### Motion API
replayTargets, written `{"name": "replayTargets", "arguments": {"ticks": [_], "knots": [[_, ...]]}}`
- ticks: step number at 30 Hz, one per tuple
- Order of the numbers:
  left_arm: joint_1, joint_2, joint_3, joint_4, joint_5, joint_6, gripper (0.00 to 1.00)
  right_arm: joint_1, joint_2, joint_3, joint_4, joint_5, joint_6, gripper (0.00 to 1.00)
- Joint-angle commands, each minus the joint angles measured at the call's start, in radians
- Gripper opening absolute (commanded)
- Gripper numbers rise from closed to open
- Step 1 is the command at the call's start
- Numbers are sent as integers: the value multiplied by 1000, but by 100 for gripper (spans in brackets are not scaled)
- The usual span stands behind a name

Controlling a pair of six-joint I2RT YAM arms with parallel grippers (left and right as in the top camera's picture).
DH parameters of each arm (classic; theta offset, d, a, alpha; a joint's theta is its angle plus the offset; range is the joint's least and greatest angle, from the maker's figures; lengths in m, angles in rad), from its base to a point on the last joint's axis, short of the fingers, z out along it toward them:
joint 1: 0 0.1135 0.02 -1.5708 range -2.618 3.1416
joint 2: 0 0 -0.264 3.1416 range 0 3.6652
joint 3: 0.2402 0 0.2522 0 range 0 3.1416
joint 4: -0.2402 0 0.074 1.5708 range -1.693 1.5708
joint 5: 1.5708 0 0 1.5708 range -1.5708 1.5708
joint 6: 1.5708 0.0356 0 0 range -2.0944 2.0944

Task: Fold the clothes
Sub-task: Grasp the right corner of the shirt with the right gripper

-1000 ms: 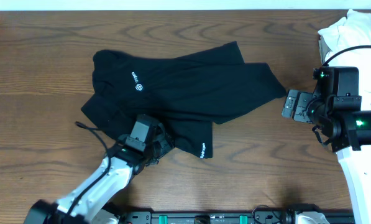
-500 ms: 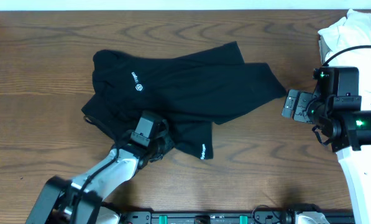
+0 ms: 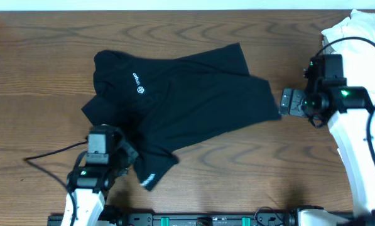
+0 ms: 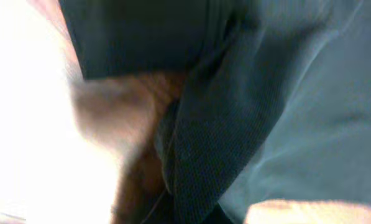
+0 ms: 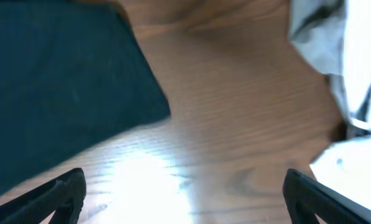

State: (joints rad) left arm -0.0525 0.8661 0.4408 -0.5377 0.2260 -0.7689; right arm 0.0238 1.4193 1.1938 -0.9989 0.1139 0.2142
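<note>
Folding is judged to be at an early stage. The black garment (image 3: 187, 94) lies rumpled and overlapped at the middle left of the wooden table (image 3: 36, 56), and no clean fold has been formed. A pile of white clothes (image 3: 358, 28) at the far right is not yet handled.

The garment is a limp, matte, fine-ribbed knit with small white printed logos.

The left gripper (image 3: 123, 156) is positioned at the garment's near hem and is pinching it. The right gripper (image 5: 185, 198) is spread wide beside the garment's right edge, with nothing held.
</note>
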Motion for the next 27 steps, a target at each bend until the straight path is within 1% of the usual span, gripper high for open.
{"name": "replayTargets", "arguments": {"ticks": [1,5,11,15,22,25,27], "knots": [[42,-19,-3,-11,-44,70,5,-7,85,3,34,-87,-35,99],[58,5,-3,-27,-44,70,6,-7,195,3,68,-149,-37,99],[58,43,-3,-31,-44,70,6,-6,349,3,81,-167,-37,99],[58,55,-3,-31,-44,70,6,-3,439,3,104,-237,-48,99],[58,57,-3,-31,-44,70,6,-3,518,3,145,-277,-48,97],[58,57,-3,-33,-44,70,6,-3,534,2,150,-290,-48,94],[58,57,-3,-34,-44,70,6,-3,546,2,150,-302,-47,90]]}}
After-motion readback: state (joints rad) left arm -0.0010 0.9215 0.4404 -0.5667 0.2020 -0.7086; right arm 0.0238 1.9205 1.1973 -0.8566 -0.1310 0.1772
